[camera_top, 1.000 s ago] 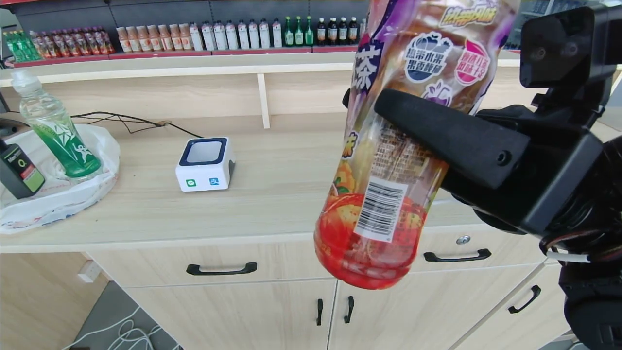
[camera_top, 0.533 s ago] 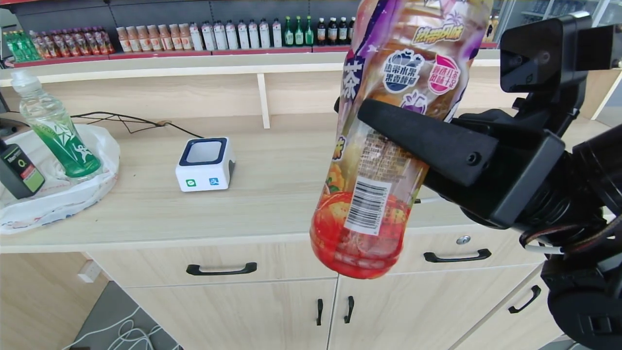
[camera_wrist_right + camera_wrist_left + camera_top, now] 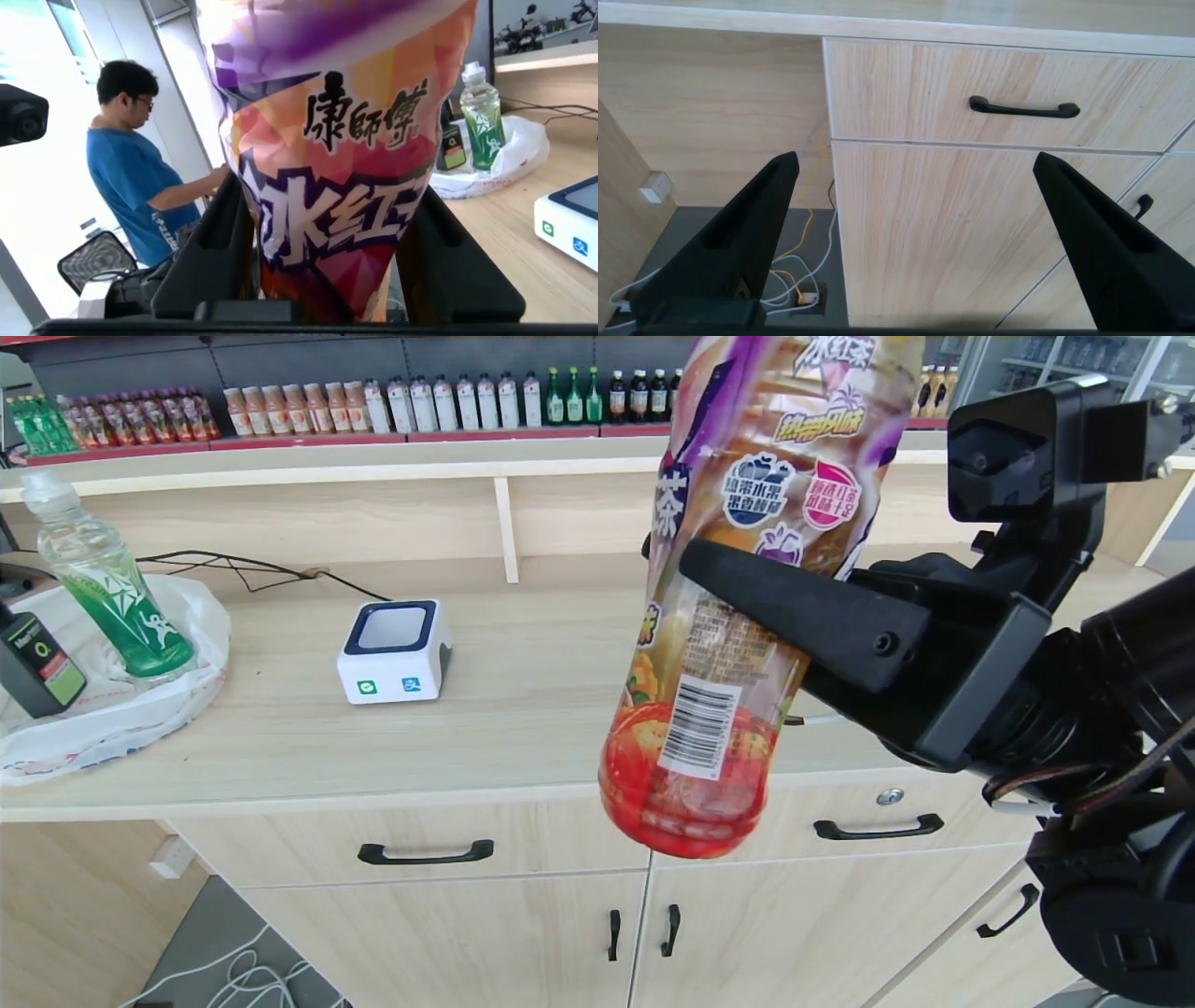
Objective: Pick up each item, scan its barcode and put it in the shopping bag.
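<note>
I'm holding the tea bottle [image 3: 709, 709] clamped in my right gripper [image 3: 668, 554], raised over the table's [image 3: 523, 709] front edge right of the scanner [image 3: 395, 651], while my left gripper [image 3: 915, 161] is hanging wide open, empty.

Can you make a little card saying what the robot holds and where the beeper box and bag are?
Right gripper: shut on the tea bottle, held in the air
Barcode: faces the head camera
Left gripper: open, empty, facing the cabinet front
Scanner: on the counter, robot's left of the bottle
Shopping bag: far left on counter, green bottle standing in it
</note>
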Controlling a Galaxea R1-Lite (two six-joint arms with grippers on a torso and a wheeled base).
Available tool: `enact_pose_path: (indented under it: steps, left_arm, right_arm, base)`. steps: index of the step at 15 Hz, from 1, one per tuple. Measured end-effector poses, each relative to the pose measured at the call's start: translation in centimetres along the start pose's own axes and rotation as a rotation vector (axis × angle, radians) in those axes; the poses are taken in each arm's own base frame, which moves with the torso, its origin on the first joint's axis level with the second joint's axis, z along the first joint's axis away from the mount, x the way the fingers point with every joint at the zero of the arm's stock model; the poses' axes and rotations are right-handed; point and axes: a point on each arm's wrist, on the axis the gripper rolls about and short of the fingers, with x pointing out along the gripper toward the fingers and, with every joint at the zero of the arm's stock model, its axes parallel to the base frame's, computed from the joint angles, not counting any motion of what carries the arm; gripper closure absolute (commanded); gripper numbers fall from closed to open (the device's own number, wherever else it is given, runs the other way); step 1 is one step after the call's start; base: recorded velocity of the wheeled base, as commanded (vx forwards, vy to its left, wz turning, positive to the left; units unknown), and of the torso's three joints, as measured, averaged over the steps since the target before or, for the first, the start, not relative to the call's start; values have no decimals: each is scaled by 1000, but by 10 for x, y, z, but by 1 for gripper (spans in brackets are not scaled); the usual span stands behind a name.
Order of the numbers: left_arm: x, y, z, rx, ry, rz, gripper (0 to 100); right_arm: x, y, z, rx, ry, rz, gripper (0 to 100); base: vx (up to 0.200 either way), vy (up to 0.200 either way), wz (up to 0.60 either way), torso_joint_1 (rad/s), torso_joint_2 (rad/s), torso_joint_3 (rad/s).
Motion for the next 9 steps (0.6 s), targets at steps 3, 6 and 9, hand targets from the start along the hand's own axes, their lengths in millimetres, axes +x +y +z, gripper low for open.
enact_pose_path:
  steps: [3, 6, 9]
  left_arm:
    - [0, 0, 0, 0, 0, 0, 0]
    - [0, 0, 0, 0, 0, 0, 0]
    - [0, 0, 0, 0, 0, 0, 0]
  right_arm:
    - [-1, -1, -1, -22, 2, -6, 100]
    - [-2, -4, -3, -59, 9, -15, 100]
    - [-6, -12, -8, -143, 20, -46, 100]
  base:
    - [0, 0, 0, 0, 0, 0]
    - [0, 0, 0, 0, 0, 0]
    - [0, 0, 0, 0, 0, 0]
